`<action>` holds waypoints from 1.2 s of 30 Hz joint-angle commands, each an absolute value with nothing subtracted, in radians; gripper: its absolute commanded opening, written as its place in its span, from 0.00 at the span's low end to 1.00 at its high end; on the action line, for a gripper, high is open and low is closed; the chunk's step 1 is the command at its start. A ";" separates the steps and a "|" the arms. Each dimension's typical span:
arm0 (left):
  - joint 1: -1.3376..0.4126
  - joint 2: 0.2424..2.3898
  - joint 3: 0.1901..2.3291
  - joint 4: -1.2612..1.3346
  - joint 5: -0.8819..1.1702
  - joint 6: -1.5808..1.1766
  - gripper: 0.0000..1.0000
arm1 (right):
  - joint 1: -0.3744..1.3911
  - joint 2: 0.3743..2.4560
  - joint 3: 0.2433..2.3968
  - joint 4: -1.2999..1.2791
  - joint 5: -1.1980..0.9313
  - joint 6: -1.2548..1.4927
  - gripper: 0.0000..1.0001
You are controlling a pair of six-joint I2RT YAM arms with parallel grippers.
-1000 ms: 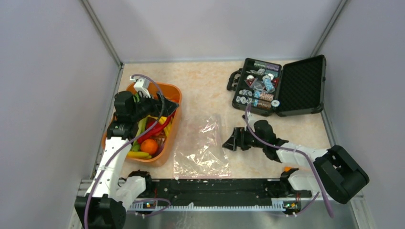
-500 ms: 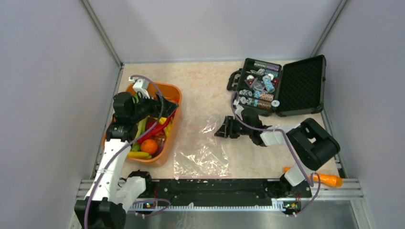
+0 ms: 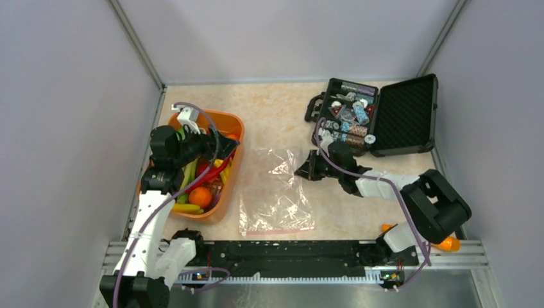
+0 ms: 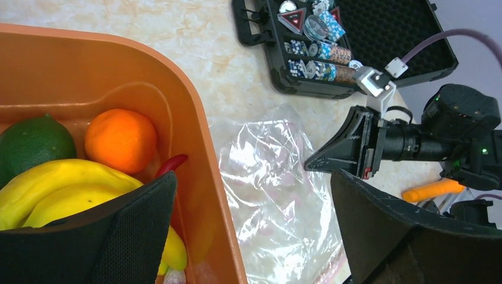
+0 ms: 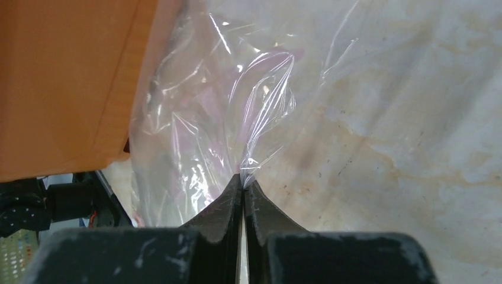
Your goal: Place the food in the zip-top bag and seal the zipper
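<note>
The clear zip-top bag (image 3: 276, 192) lies flat on the table between the orange tub and my right arm. A thin pinkish strip, the zipper (image 3: 277, 229), runs along its near edge. My right gripper (image 3: 301, 172) is shut on a raised fold at the bag's right edge; in the right wrist view the gripper (image 5: 244, 180) pinches the bag (image 5: 201, 124). The food lies in the orange tub (image 3: 232, 168): an orange (image 4: 120, 139), bananas (image 4: 59, 189), a green fruit (image 4: 32, 141), a red chilli (image 4: 171, 164). My left gripper (image 4: 251, 177) hangs open over the tub's right rim, empty.
An open black hard case (image 3: 375, 115) with chips and packets stands at the back right. An orange-handled object (image 3: 449, 244) lies by the right arm's base. Grey walls close in the table on three sides.
My right gripper has shut on the bag's right edge, after swinging left and toward the back. The bag has shifted a little away from the near edge. The left arm has barely moved.
</note>
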State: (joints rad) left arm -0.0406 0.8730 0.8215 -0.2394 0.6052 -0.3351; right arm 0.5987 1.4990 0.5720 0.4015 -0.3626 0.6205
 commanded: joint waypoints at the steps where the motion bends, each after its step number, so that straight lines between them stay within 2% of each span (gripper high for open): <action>1: -0.046 0.878 0.850 -0.184 0.679 -0.317 0.99 | 0.573 1.383 0.582 0.360 -0.281 0.565 0.00; 6: -0.079 0.876 0.851 -0.182 0.694 -0.293 0.99 | 0.549 1.310 0.623 0.277 -0.186 0.461 0.00; 11: -0.148 0.883 0.853 -0.189 0.641 -0.271 0.99 | 0.512 1.425 0.778 0.120 -0.113 0.406 0.00; 15: -0.215 0.881 0.859 -0.228 0.573 -0.257 0.99 | 0.482 1.418 0.771 0.162 0.021 0.480 0.00; 16: -0.223 0.877 0.854 -0.231 0.565 -0.260 0.99 | 0.479 1.406 0.762 0.162 0.043 0.481 0.04; 20: -0.227 0.837 0.827 -0.240 0.516 -0.252 0.99 | 0.479 1.342 0.730 0.152 0.007 0.390 0.47; 21: -0.227 0.829 0.820 -0.240 0.505 -0.248 0.99 | 0.479 1.318 0.731 0.128 -0.025 0.350 0.53; 24: -0.227 0.828 0.813 -0.232 0.492 -0.246 0.99 | 0.479 1.219 0.742 0.030 -0.008 0.266 0.59; 26: -0.227 0.839 0.814 -0.219 0.501 -0.255 0.99 | 0.479 1.151 0.742 -0.034 0.050 0.220 0.67; 28: -0.227 0.852 0.815 -0.204 0.516 -0.267 0.99 | 0.480 1.088 0.730 -0.051 -0.074 0.124 0.68; 31: -0.227 0.868 0.812 -0.179 0.518 -0.277 0.99 | 0.504 1.049 0.724 -0.057 -0.280 0.083 0.63; 36: -0.227 0.861 0.807 -0.159 0.500 -0.288 0.99 | 0.724 1.140 0.740 -0.075 -0.264 -0.042 0.59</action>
State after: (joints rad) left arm -0.2245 0.8707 0.8139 -0.2314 0.5137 -0.2714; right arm 0.5709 1.0630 0.7326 -0.0345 -0.2024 0.1127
